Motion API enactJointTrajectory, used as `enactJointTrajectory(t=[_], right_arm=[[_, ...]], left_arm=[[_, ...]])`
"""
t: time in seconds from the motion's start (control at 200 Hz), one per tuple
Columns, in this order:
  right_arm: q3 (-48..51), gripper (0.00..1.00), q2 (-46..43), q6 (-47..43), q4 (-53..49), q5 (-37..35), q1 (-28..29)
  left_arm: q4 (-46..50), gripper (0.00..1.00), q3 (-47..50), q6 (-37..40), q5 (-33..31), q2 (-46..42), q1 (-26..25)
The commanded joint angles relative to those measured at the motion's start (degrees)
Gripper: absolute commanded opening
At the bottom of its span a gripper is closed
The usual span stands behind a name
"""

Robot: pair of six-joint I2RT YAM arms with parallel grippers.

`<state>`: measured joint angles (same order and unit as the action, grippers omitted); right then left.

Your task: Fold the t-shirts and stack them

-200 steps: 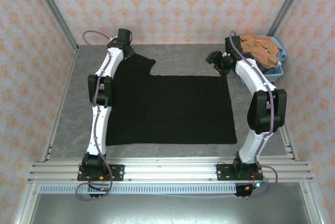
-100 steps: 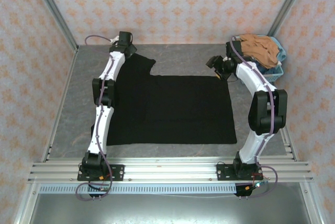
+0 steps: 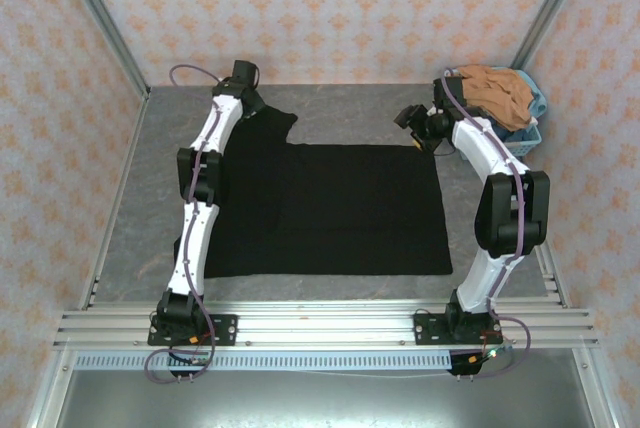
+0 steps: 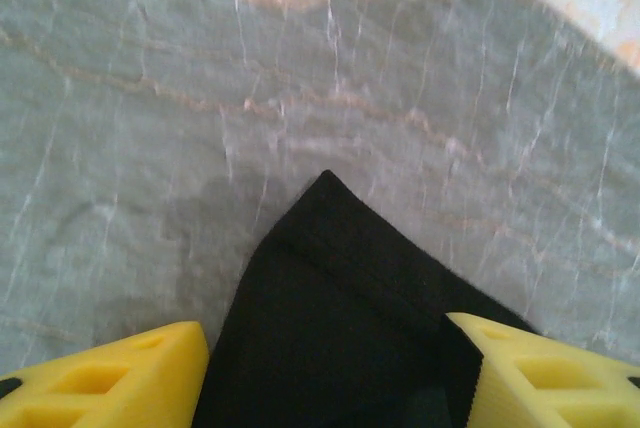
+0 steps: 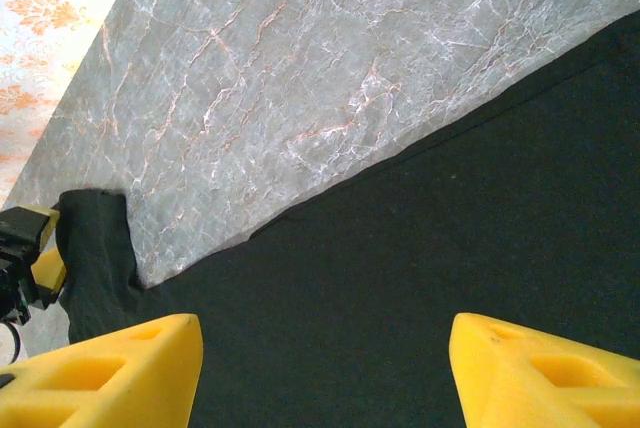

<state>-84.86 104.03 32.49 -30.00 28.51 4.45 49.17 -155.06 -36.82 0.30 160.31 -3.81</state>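
Observation:
A black t-shirt (image 3: 340,208) lies spread flat on the grey table, plain black side up, with one sleeve (image 3: 268,124) reaching toward the back left. My left gripper (image 3: 249,101) hovers open at that sleeve's far corner. In the left wrist view the pointed sleeve tip (image 4: 330,288) lies between the yellow fingers (image 4: 110,378) of the left gripper (image 4: 330,378). My right gripper (image 3: 410,120) is open over the shirt's back right corner. Its view shows the right gripper (image 5: 325,373) spread above black cloth (image 5: 420,248) near the hem edge.
A light-blue lattice basket (image 3: 527,131) holding a tan garment (image 3: 497,91) stands at the back right, just beyond the right arm. Bare grey marble table (image 3: 135,188) runs left of the shirt and behind it (image 3: 350,108). Patterned walls close in the back and both sides.
The left gripper has shifted slightly right along the sleeve corner. The right gripper has nudged a little toward the shirt's back edge. The shirt lies as before.

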Motion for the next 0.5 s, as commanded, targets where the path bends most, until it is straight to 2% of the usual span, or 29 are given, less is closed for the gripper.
enactJointTrajectory(t=[0.0, 0.125, 0.215, 0.36, 0.385, 0.495], right_arm=[[-2.0, 0.67, 0.5, -0.5, 0.1, -0.9, -0.2], [-2.8, 0.67, 2.0, -1.4, -2.4, -5.2, -0.2], [-3.6, 0.67, 3.6, -1.9, -3.4, -9.6, -0.2], [-5.1, 0.66, 6.0, -2.2, -2.6, -16.5, -0.2], [-5.6, 0.66, 6.7, -1.9, -2.7, -18.0, -0.2], [-10.0, 0.63, 10.9, -1.1, -5.6, -23.9, -0.2]], left_arm=[[14.8, 0.64, 0.8, 1.2, 0.2, 1.2, -0.9], [15.8, 0.53, 0.7, 1.4, 1.4, 2.6, -0.9], [16.0, 0.31, 0.8, 1.9, 2.0, 3.2, -0.9], [16.2, 0.03, 0.9, 3.1, -1.1, 1.2, -1.0], [16.1, 0.0, 0.9, 3.2, -1.8, 0.5, -0.9], [13.9, 0.0, 3.5, 3.4, -3.3, -4.3, -0.9]])
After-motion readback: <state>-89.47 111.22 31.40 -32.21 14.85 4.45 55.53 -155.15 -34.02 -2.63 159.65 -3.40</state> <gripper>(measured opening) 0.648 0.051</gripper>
